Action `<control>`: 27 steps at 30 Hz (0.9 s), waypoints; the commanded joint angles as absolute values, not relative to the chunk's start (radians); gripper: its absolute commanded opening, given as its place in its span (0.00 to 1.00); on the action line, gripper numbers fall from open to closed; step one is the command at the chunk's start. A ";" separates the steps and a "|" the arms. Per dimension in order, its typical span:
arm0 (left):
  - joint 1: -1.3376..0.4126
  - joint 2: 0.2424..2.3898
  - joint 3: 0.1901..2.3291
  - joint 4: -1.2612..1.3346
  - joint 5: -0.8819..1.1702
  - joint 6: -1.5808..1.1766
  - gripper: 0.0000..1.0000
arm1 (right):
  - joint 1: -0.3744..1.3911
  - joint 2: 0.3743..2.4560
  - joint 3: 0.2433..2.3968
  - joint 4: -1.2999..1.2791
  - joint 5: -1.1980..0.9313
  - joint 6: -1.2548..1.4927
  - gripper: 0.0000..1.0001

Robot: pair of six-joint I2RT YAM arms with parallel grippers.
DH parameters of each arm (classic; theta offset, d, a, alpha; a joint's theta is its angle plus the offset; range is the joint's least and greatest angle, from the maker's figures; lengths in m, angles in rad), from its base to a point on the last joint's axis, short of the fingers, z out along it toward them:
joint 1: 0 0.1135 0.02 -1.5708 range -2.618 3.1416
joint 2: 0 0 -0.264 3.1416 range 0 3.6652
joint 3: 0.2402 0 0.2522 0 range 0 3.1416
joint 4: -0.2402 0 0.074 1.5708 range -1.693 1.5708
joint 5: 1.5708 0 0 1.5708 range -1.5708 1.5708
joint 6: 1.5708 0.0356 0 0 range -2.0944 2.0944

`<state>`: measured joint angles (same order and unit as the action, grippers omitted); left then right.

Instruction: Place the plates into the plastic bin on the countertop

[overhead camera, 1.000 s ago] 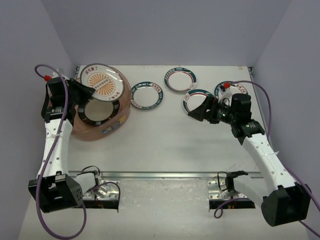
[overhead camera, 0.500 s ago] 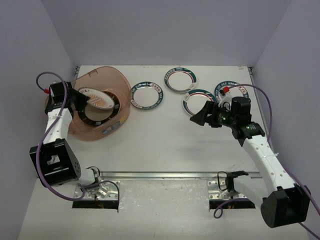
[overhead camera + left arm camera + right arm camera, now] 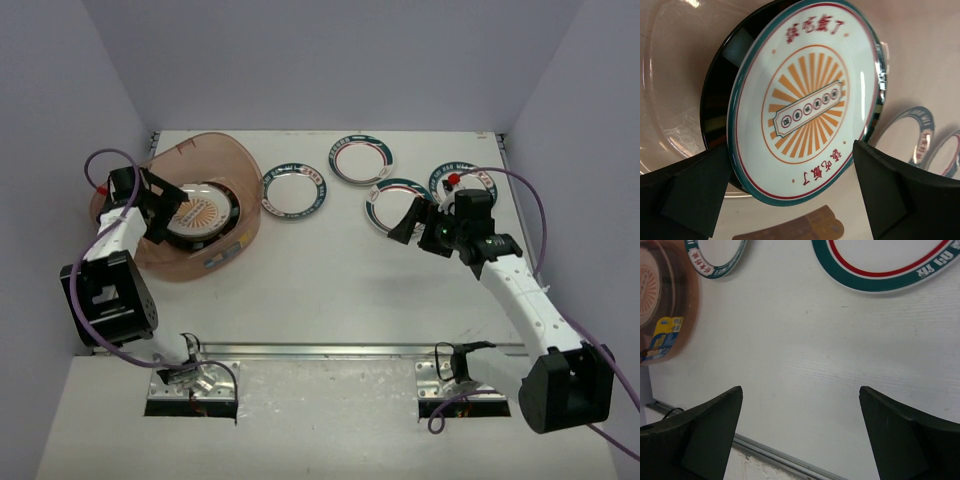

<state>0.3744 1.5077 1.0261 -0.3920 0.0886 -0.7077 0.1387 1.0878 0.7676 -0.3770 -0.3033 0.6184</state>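
Orange-centred plate (image 3: 807, 100) hides most of the dark-rimmed plate (image 3: 716, 87); left gripper (image 3: 791, 148) and right gripper (image 3: 800, 390) both gape empty.

Six plates are counted: one orange-centred plate (image 3: 200, 210) lying on one dark-rimmed plate (image 3: 715, 95) inside the bin, and four white teal-rimmed ones on the bench, entered as leftmost plate (image 3: 293, 191), rearmost plate (image 3: 360, 160), middle plate (image 3: 385, 189) and rightmost plate (image 3: 478, 176); whether any of these hides another beneath it cannot be told. One plastic bin (image 3: 235, 160), one bench (image 3: 320, 290) and one metal rail (image 3: 330, 349) are recorded. Two arms are listed, left arm (image 3: 110, 240) and right arm (image 3: 520, 295), with two end effectors, left end effector (image 3: 160, 205) and right end effector (image 3: 405, 220).
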 commanded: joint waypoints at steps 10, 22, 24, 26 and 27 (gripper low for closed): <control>0.333 1.548 1.098 -0.483 0.066 -0.656 1.00 | 0.127 1.216 0.792 -0.422 0.072 0.839 0.99; 0.323 1.158 1.073 -0.590 -0.024 -0.602 1.00 | 0.035 1.510 0.783 -0.196 0.071 0.956 0.99; 0.323 1.069 1.052 -0.545 0.050 -0.582 1.00 | 0.011 1.580 0.775 -0.121 0.012 0.962 0.99; 0.320 0.916 0.974 -0.422 0.233 -0.556 1.00 | -0.030 1.621 0.730 0.037 -0.038 0.981 0.97; 0.318 0.845 0.939 -0.391 0.309 -0.547 1.00 | -0.038 1.639 0.706 0.148 -0.062 0.988 0.96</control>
<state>0.3286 1.0886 1.0308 -0.5535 0.0427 -0.6122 0.0143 1.5714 0.7620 -0.1877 0.0159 0.9354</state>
